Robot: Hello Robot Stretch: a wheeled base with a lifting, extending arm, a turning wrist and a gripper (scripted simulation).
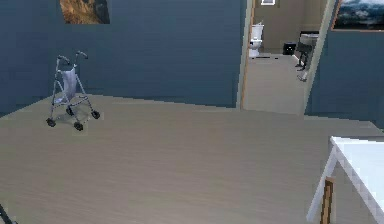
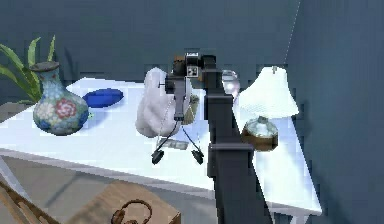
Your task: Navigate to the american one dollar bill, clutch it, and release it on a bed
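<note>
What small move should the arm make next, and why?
Probably lower a little: the gripper is at a small flat greyish thing lying on the white table, beside a pale bust; whether it holds anything cannot be told.

The white worktop [image 2: 110, 150] spreads under the gripper [image 2: 177, 157]. A small flat greyish thing [image 2: 180, 146] lies on it at the gripper's fingers. Just left of the gripper in the arm side view stands a white bust [image 2: 152, 105]. Farther left are a blue dish [image 2: 103, 97] and a flowered vase [image 2: 55, 110] with green leaves. Right of the gripper stands a white-shaded lamp [image 2: 267, 98].
</note>
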